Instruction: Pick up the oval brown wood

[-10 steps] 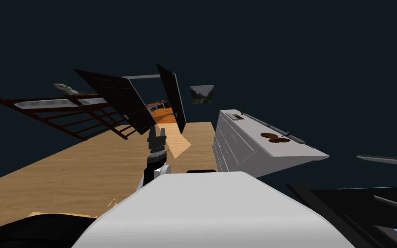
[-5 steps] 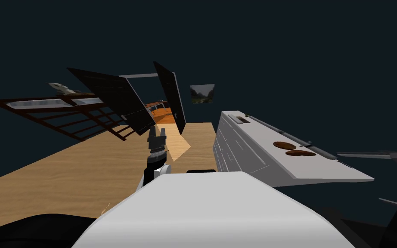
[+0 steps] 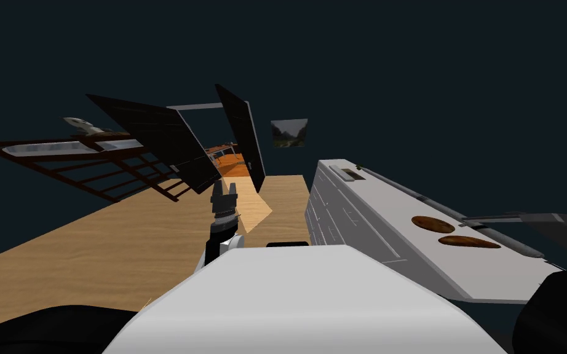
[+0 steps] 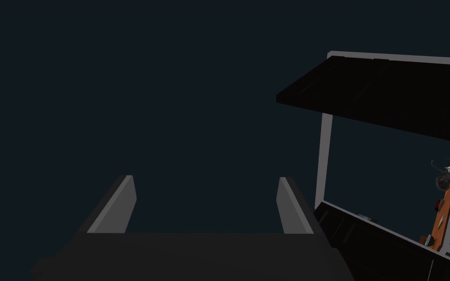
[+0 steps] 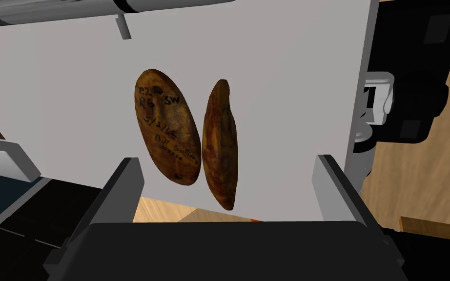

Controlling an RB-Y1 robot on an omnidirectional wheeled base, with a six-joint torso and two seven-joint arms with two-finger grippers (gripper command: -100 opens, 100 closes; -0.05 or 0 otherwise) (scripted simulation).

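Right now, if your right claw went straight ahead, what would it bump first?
Probably the narrower brown oval, lying on the white top beside the written-on oval. My right claw is open, aimed about there; depth is unclear.

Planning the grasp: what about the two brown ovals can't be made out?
Wider brown oval wood piece: part of its handwriting, too small in right wrist view.
Narrower brown oval wood piece: thickness, seen from above; contact with the wider one, gap too fine.
Right gripper: height above them, its camera looks along it.
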